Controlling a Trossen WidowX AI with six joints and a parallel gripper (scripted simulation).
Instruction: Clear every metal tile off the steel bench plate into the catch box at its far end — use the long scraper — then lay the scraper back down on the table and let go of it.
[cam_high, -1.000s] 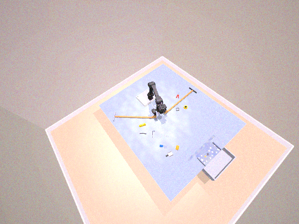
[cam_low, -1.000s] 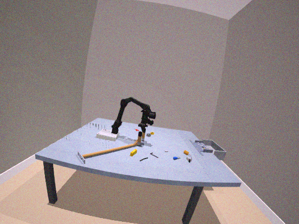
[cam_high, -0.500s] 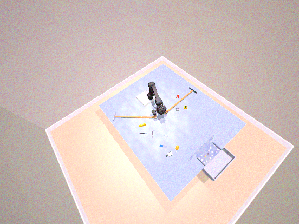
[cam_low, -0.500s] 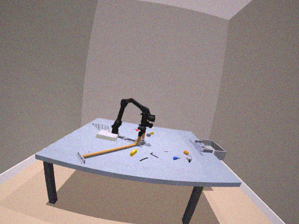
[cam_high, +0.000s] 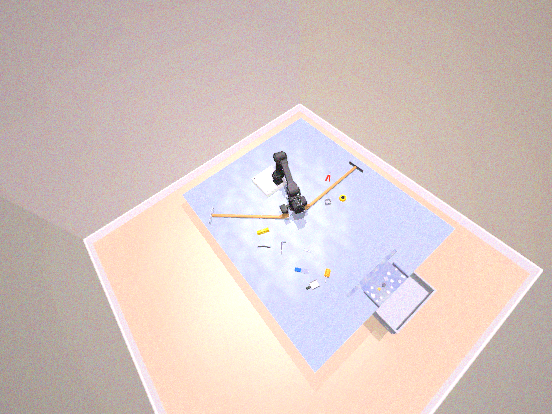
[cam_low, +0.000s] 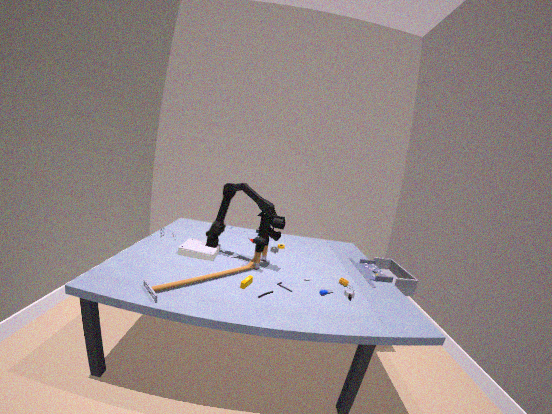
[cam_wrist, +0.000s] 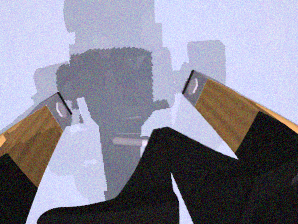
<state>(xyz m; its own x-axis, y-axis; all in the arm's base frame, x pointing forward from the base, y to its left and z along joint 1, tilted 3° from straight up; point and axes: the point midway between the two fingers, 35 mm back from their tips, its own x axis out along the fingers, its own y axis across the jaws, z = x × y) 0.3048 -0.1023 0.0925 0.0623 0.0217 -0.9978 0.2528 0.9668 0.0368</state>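
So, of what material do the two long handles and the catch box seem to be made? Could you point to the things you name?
Long handles (cam_high: 250, 216) (cam_low: 205, 279): probably wood, smooth; even tan colour. Catch box (cam_high: 405, 303) (cam_low: 406, 284): perhaps metal or plastic, matte; plain grey walls without clear shine.

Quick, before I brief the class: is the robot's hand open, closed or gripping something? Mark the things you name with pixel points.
Hand (cam_high: 298, 205) (cam_low: 262, 238) (cam_wrist: 161, 135): closed, holding nothing.

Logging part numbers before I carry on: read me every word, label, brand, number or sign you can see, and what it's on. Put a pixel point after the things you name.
No readable text in any view.
White base block (cam_high: 263, 186) (cam_low: 192, 251): only small dark specks, too small to read.
Catch box (cam_high: 415, 322) (cam_low: 407, 285): no lettering discernible.
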